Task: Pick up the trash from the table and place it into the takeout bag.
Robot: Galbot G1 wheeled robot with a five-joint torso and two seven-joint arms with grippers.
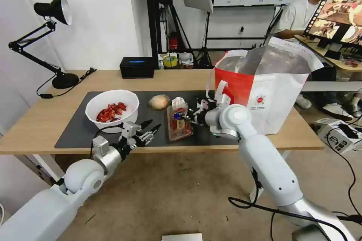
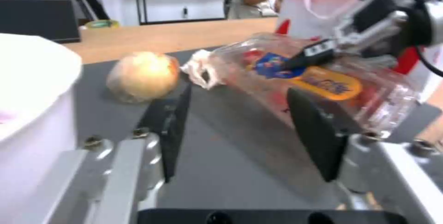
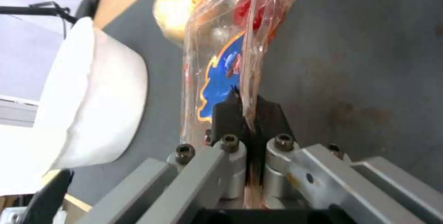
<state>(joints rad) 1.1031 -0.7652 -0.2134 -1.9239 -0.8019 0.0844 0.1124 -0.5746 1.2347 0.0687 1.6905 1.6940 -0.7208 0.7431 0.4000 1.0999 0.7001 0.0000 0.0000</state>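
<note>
My right gripper [image 1: 189, 115] is shut on the edge of the clear plastic tray [image 1: 179, 123], which stands tilted on the dark mat [image 1: 77, 126] of the table [image 1: 36, 122]. In the right wrist view its fingers [image 3: 231, 111] pinch the tray's rim [image 3: 221, 61]. Behind the tray are a crumpled white napkin [image 1: 178, 102] and a tan bun [image 1: 158, 101]. The white bowl of red shells [image 1: 111, 110] sits on the mat's left part. My left gripper [image 1: 150, 128] hovers open beside the bowl, pointing at the tray [image 2: 323, 85]. The red-and-white takeout bag [image 1: 269, 90] stands open at the right.
A black desk lamp [image 1: 52, 11] and its cable occupy the table's far left. A black box [image 1: 137, 67] sits at the back edge. A side desk with a monitor [image 1: 337, 11] lies beyond the bag. Cables trail on the floor at right.
</note>
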